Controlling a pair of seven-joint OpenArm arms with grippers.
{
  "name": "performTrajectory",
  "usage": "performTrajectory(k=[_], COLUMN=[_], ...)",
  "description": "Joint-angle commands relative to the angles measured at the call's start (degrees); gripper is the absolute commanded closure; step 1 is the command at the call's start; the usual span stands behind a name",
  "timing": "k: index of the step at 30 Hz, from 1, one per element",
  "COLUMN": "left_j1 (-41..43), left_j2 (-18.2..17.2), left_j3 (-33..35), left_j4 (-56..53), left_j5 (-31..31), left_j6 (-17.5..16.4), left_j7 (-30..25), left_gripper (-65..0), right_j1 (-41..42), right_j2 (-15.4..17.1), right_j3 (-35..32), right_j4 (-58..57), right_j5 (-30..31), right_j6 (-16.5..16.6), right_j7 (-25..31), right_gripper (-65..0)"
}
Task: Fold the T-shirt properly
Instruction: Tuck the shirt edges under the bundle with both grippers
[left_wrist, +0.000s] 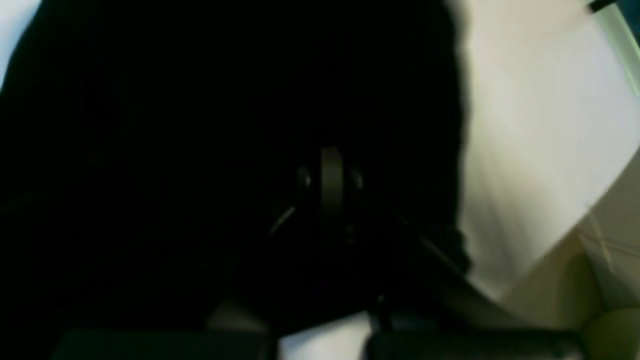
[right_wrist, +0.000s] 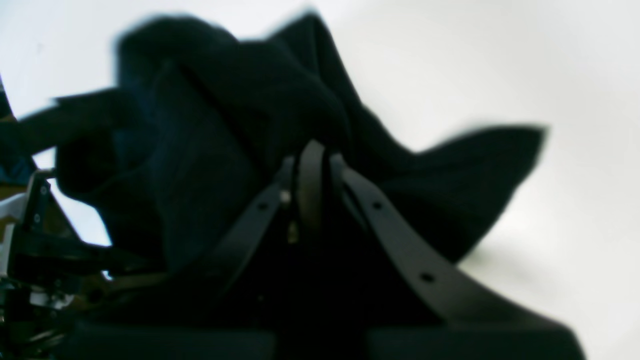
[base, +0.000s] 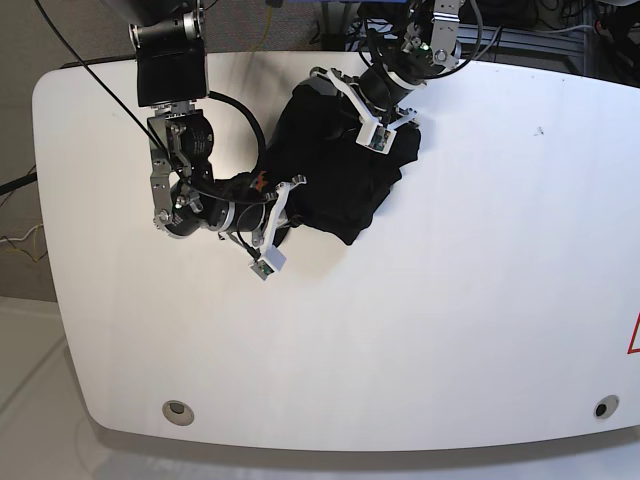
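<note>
Table (base: 450, 330), white: two grommets (base: 178, 413) near one edge. T-shirt (base: 345, 180): black, crumpled. Left gripper (base: 376, 136), right gripper (base: 266, 262): fingertips together, grip unclear.

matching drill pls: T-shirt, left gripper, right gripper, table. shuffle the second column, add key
Column 1
1. T-shirt
2. left gripper
3. right gripper
4. table

Column 2
A. white, under everything else listed
B. shut, over the cloth, on the base view's right of the other gripper
C. black, bunched up rather than neatly folded
D. shut, at the cloth's lower-left side in the base view

Pairs: 1-C; 2-B; 3-D; 4-A
</note>
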Motion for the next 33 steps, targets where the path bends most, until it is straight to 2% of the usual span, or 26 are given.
performTrajectory(k=[1, 6, 17, 26, 33], left_j1=[-0.52, -1.58, -3.95, -7.29, -9.23], left_j2=[0.66, 0.66, -0.56, -1.53, -1.53], left_j3=[-0.67, -1.99, -3.13, -7.35, -9.2], left_j4=[-1.34, -3.45, -4.33, -4.42, -4.42], left_j5=[-0.48, -0.48, -0.39, -0.3, -0.3], left_j6=[-0.08, -0.08, -0.08, -0.26, -0.26], left_j7=[-2.79, -4.46, -4.73, -4.73, -4.55], left_gripper=[-0.3, -0.3, -0.3, -0.3, -0.3], right_j1=[0.38, -0.32, -2.43, -5.42, -8.06], right_j2=[1.83, 2.71, 5.7, 5.97, 5.79], right_j3=[-1.09, -1.88, -1.62, 2.51, 4.89], right_j4=[-1.04, -1.31, -1.04, -1.04, -1.22], right_j5=[0.67, 0.67, 0.67, 0.67, 0.67], right_j6=[0.12, 0.12, 0.12, 0.12, 0.03], right_j7=[4.14, 6.08, 6.34, 6.61, 9.95], right_gripper=[0.0, 0.0, 0.0, 0.0, 0.0])
